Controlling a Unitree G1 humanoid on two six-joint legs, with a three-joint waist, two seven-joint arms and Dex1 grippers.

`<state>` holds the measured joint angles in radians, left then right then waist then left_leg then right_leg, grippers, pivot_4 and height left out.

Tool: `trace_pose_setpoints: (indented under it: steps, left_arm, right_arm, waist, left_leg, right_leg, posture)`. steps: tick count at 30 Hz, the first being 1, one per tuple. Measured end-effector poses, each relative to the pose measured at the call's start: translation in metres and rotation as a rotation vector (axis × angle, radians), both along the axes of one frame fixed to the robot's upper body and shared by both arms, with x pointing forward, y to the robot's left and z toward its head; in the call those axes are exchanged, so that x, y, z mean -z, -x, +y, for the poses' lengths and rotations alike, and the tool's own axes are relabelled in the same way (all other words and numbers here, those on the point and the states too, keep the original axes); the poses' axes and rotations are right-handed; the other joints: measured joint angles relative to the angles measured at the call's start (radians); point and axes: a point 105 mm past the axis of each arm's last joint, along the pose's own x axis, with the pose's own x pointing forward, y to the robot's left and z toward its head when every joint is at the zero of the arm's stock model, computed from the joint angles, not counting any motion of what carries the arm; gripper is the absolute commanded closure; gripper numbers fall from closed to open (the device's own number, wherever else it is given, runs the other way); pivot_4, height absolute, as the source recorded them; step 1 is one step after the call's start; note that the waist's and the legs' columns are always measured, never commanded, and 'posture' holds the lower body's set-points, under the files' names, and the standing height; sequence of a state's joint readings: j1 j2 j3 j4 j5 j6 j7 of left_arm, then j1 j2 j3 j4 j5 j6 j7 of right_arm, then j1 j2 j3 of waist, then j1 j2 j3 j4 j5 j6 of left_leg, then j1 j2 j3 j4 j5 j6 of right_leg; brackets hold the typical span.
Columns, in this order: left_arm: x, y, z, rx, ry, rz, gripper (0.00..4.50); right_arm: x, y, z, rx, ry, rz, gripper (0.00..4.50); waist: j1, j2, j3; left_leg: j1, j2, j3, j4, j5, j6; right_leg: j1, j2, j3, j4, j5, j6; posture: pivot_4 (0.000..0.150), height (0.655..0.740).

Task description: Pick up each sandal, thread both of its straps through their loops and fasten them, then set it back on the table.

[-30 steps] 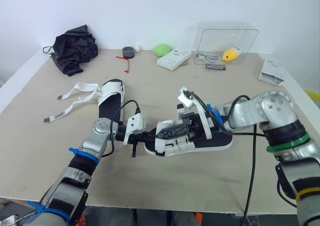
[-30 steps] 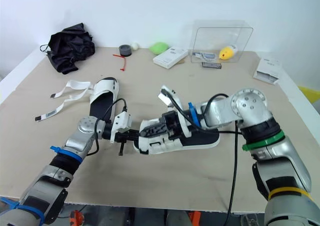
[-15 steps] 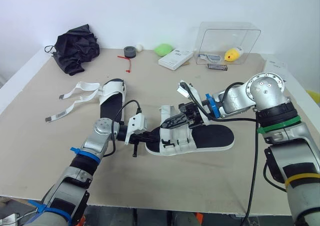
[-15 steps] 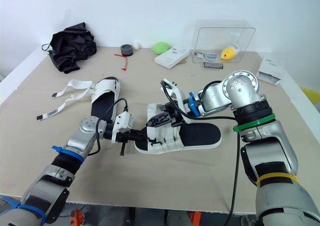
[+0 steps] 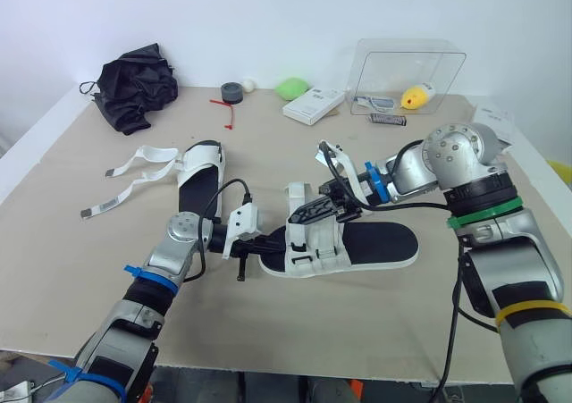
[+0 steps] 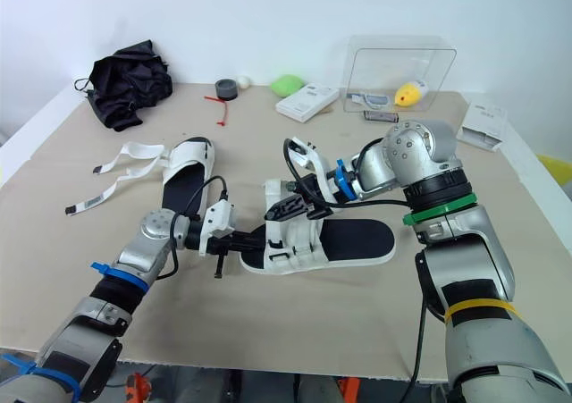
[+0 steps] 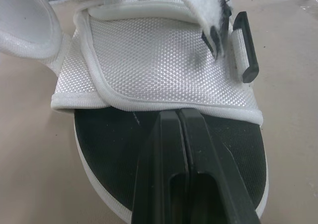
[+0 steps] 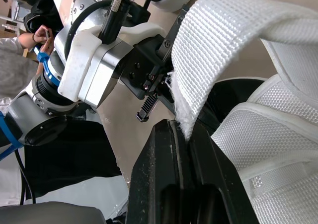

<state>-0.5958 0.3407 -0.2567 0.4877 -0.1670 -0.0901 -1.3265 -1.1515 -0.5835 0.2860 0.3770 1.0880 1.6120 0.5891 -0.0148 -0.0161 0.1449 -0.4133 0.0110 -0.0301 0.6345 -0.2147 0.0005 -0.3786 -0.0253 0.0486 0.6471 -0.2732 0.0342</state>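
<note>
Lying sole-down near the middle of the table (image 5: 295,331), the sandal (image 5: 380,247) points its toe to 9 o'clock and its heel to 3 o'clock. Its white upper stands over the front half, and one strap (image 8: 218,50) rises off it in an arch. The right gripper (image 5: 302,215) reaches in from 2 o'clock and is clamped on the very tip of that strap, where the weave is frayed. The left gripper (image 7: 178,114) comes in from 9 o'clock with its fingers pressed together over the black footbed, tips against the hem of the upper. I cannot tell whether they hold any of it.

The main risk, as I judge it, is the thin bite on the strap. A pull toward the black loop (image 7: 246,50) could draw the frayed end out from between the fingers, or the loose threads could bunch at the slot and stop it feeding through. If the left gripper only rests on the toe, the sandal may slide or swing on the table as the strap is tugged. The right arm's cable also hangs close to the upper and might catch on it.

The second sandal (image 5: 201,166) lies at 10 o'clock, well apart, with its straps trailing loose.
</note>
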Motion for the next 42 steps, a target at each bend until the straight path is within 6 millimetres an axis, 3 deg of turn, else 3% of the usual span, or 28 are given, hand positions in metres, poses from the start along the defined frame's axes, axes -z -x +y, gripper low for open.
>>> trace_pose_setpoints:
  steps: [14,26,42]
  left_arm:
    - [0.001,0.001,0.0,-0.008,0.003,-0.003,4.5]
    - [0.001,0.002,0.0,-0.011,0.006,-0.003,4.5]
    - [0.001,0.004,0.0,-0.016,0.007,-0.007,4.5]
  right_arm:
    - [0.012,0.008,-0.002,-0.032,0.023,0.019,4.45]
    - [0.04,-0.01,-0.01,0.031,0.186,-0.037,4.45]
    - [0.021,0.013,-0.008,-0.226,0.061,-0.202,4.45]
  waist:
    - [0.0,0.001,0.0]
    - [0.0,0.002,-0.002]
    - [-0.002,0.002,-0.001]
  left_leg:
    - [0.0,0.0,0.0,0.0,0.0,0.0]
    - [0.001,-0.001,0.0,0.0,0.0,0.0]
    - [0.001,-0.001,-0.001,0.0,0.0,0.0]
  right_leg:
    - [0.0,0.0,0.0,0.0,0.0,0.0]
    - [0.001,0.001,0.0,0.0,0.0,0.001]
    - [0.001,0.001,0.001,0.0,-0.002,0.003]
  posture:
    - [0.15,0.74]
    - [0.15,0.74]
    - [0.15,0.74]
